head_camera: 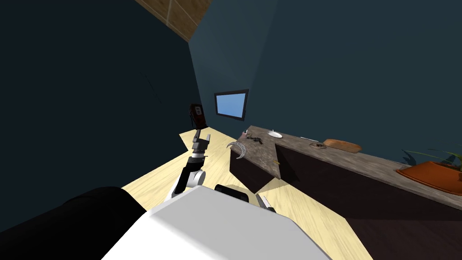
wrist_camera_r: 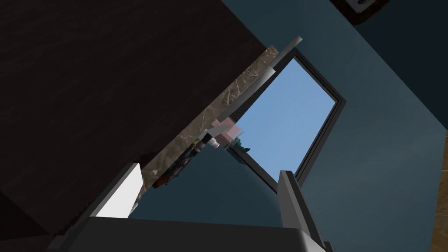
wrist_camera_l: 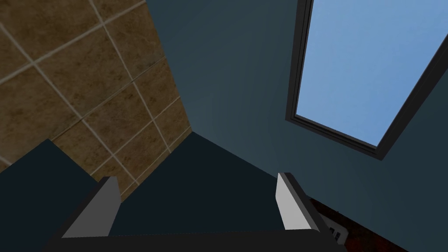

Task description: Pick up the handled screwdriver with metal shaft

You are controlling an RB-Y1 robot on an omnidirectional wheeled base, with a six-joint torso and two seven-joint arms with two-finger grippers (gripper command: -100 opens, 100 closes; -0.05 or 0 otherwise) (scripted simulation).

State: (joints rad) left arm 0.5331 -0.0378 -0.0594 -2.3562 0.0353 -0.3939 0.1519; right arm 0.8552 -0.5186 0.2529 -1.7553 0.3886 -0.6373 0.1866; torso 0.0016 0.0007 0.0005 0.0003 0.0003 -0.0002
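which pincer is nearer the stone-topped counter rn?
Right, probably. Right pincer is low, close against the counter's dark side just below its stone top, open. Left pincer is raised over the floor, off the counter's end, open.

Wht/blk L arm, gry fingers

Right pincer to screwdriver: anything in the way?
Yes. The right pincer, open, sits below the top of the counter; its stone edge and dark front stand between the pincer and the screwdriver on top.
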